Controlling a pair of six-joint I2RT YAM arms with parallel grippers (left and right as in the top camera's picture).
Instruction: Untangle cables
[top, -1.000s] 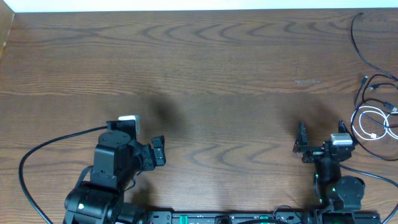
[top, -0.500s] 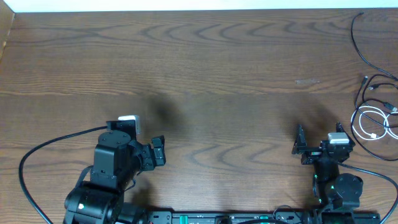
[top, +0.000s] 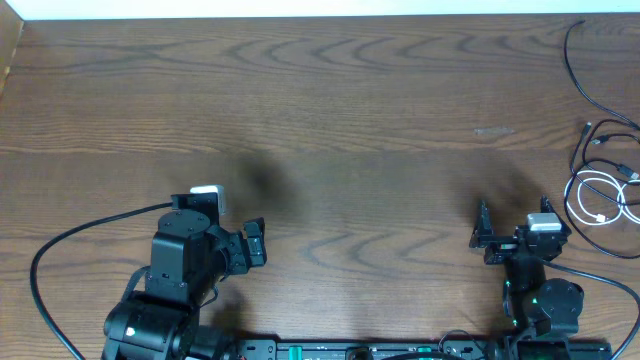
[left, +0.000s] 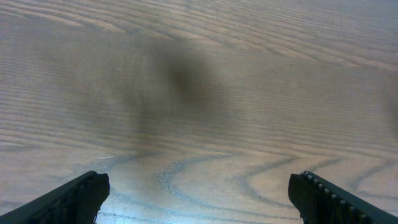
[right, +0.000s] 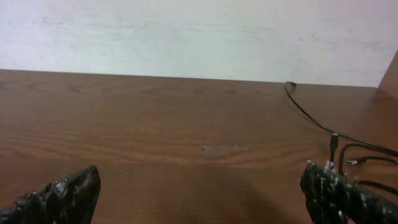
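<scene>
Cables (top: 598, 195), thin and limp, lie at the far right edge of the wood-grained table (top: 330, 100): a white one coiled in rings, black ones in loose loops. My right gripper (top: 513, 222) is held level above the table near them, jaws spread wide, holding nothing. My left gripper (top: 255, 243) sits well apart from them, likewise spread.

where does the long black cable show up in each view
Overhead: the long black cable curves down along the top right corner of the table.
Left wrist: not in it, only bare wood.
Right wrist: it starts near the far edge, right of centre, and slants down to the right border.
Shared landmark: the pale scuff on the wood lies left of the cable in both the overhead and right wrist views.
</scene>
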